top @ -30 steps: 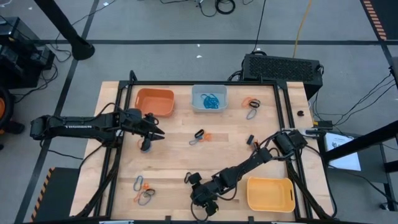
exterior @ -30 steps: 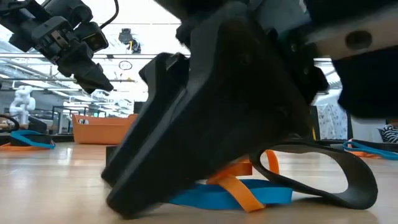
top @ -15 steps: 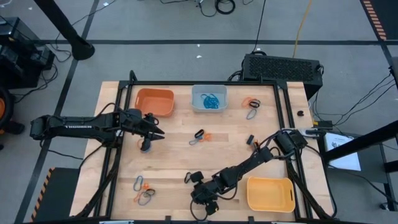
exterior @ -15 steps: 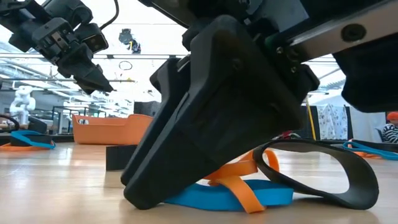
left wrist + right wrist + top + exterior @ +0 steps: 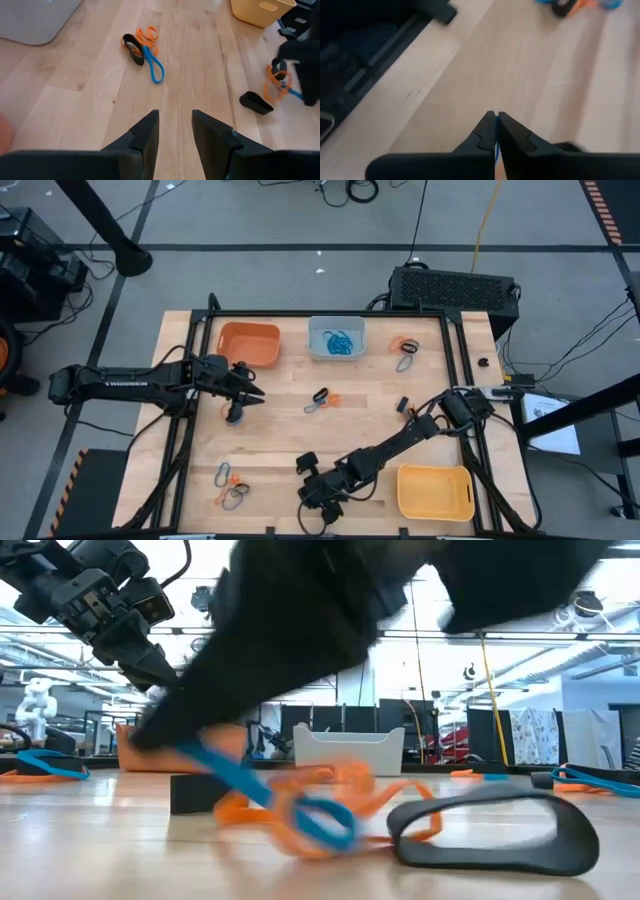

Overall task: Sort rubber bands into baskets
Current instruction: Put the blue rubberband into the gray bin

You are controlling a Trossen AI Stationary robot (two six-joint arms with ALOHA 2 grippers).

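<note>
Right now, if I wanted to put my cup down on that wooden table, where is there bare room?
Bare wood lies between the orange basket and the band cluster at the left front, though the left gripper hovers there. The right side between the upper-right bands and yellow basket is free. The front middle is crowded by the right gripper.

The high view is evenly lit from overhead, with only soft shadows cast on the table (image 5: pixel 280 430); strong backlight from ceiling lamps is seen in the low view's upper part; motion blur is shown there on the right gripper (image 5: pixel 165 730) and the rubber bands (image 5: pixel 300 810); the right wrist view is smeared throughout.
</note>
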